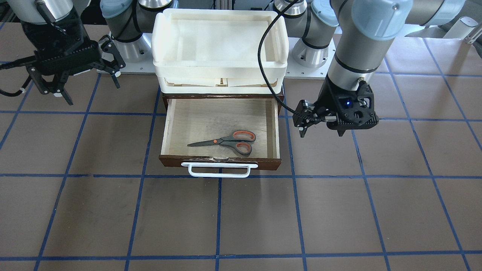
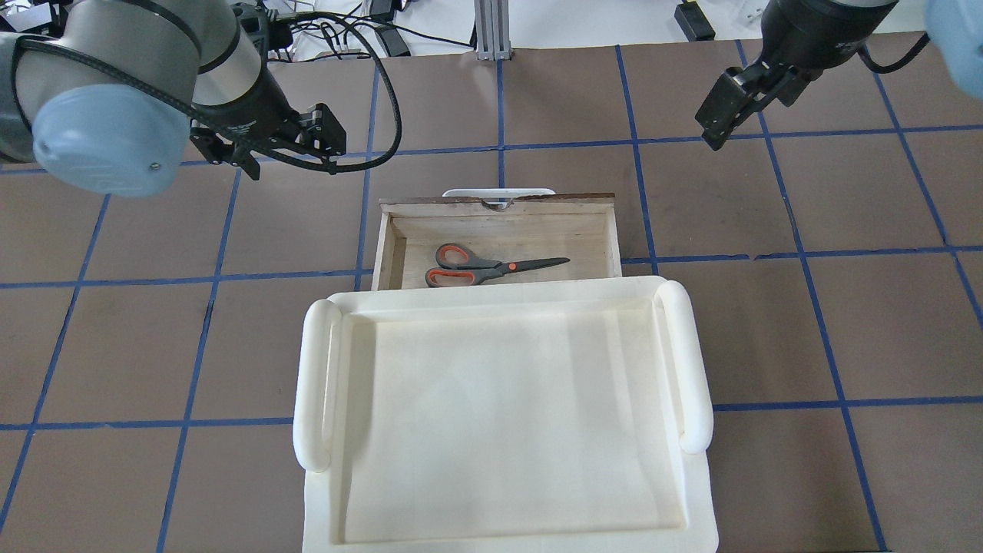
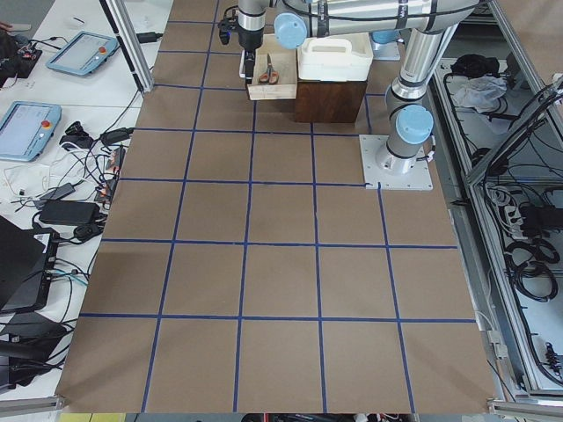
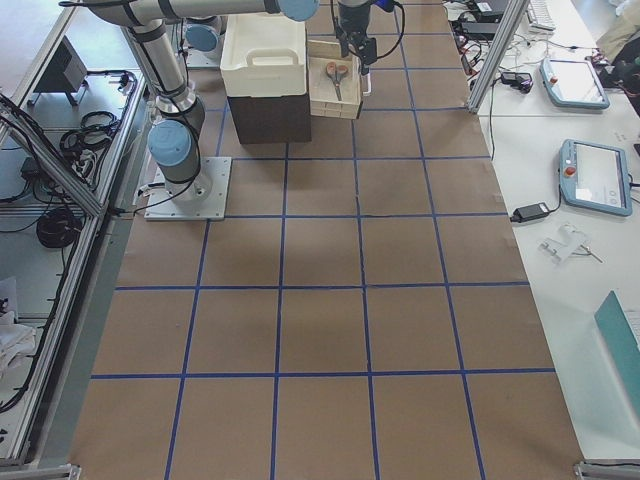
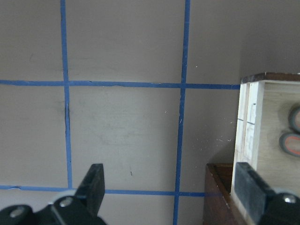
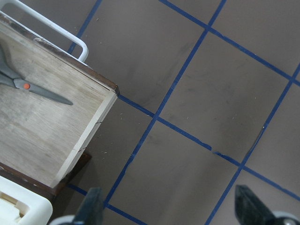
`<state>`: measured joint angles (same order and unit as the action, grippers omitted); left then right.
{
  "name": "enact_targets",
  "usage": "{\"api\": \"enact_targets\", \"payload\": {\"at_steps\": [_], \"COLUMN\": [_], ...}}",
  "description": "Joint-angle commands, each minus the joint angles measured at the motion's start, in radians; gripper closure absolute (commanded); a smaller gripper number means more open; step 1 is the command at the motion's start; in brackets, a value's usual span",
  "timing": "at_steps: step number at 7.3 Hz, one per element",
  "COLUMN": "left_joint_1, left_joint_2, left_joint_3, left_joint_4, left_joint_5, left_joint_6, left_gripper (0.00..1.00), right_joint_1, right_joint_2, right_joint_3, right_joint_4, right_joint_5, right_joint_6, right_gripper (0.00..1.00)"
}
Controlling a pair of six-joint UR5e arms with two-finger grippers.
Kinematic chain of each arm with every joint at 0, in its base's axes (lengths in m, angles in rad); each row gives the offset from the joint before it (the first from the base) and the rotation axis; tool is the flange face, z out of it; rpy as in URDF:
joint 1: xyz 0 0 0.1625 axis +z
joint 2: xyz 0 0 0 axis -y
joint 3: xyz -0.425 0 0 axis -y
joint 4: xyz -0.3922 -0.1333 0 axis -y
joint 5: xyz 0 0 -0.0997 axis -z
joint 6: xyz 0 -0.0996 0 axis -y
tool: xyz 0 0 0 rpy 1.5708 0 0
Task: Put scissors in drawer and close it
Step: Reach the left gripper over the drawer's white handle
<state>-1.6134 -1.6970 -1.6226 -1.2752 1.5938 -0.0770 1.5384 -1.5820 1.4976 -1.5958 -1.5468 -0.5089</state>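
The scissors [image 1: 226,142], with grey-and-orange handles, lie flat inside the open wooden drawer [image 1: 196,120], blades towards the robot's right. They also show in the overhead view [image 2: 491,267] in the drawer [image 2: 499,230]. The white bar handle [image 1: 220,170] faces away from the robot. My left gripper [image 1: 323,130] hangs open and empty beside the drawer's left side; its wrist view shows the drawer wall [image 5: 246,126] and the scissors' handles [image 5: 293,131]. My right gripper [image 1: 81,86] is open and empty, off the drawer's right side; its wrist view shows the drawer [image 6: 37,131] and a blade [image 6: 47,93].
Cream-white plastic trays [image 1: 220,67] are stacked on the dark cabinet above the drawer and fill the near middle of the overhead view [image 2: 315,384]. Brown table with blue tape grid lines [image 1: 218,210] lies in front of the drawer handle.
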Motion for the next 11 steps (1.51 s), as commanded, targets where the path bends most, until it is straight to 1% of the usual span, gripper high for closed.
{"api": "enact_targets", "payload": {"at_steps": [1, 2, 3, 5, 6, 9, 10, 11], "left_joint_1": [-0.078, -0.101, -0.127, -0.166, -0.18, -0.238, -0.243, -0.243], "left_joint_2": [-0.12, -0.177, -0.235, -0.333, -0.378, -0.463, -0.475, -0.483], "left_joint_3": [0.05, 0.099, 0.136, 0.159, 0.164, 0.239, 0.242, 0.247], "left_joint_4": [0.069, 0.066, 0.069, 0.158, 0.193, 0.188, 0.178, 0.127], "left_joint_5": [0.002, 0.002, 0.002, 0.002, 0.002, 0.029, 0.025, 0.015], "left_joint_6": [-0.032, -0.032, -0.091, -0.162, -0.179, -0.23, -0.234, -0.236], "left_gripper": [0.0, 0.0, 0.0, 0.0, 0.0, 0.0, 0.0, 0.0], "right_joint_1": [0.002, 0.002, 0.002, 0.0, -0.001, -0.003, -0.003, -0.003], "right_joint_2": [-0.013, -0.013, -0.015, -0.019, -0.022, -0.032, -0.033, -0.033], "right_joint_3": [0.007, 0.01, 0.01, 0.009, 0.009, 0.01, 0.01, 0.01], "right_joint_4": [0.002, 0.002, 0.002, 0.0, -0.009, -0.016, -0.015, -0.016], "right_joint_5": [0.002, 0.002, -0.001, -0.002, 0.011, 0.005, 0.001, 0.001], "right_joint_6": [0.18, 0.22, 0.237, 0.239, 0.221, 0.237, 0.237, 0.239], "right_gripper": [0.0, 0.0, 0.0, 0.0, 0.0, 0.0, 0.0, 0.0]}}
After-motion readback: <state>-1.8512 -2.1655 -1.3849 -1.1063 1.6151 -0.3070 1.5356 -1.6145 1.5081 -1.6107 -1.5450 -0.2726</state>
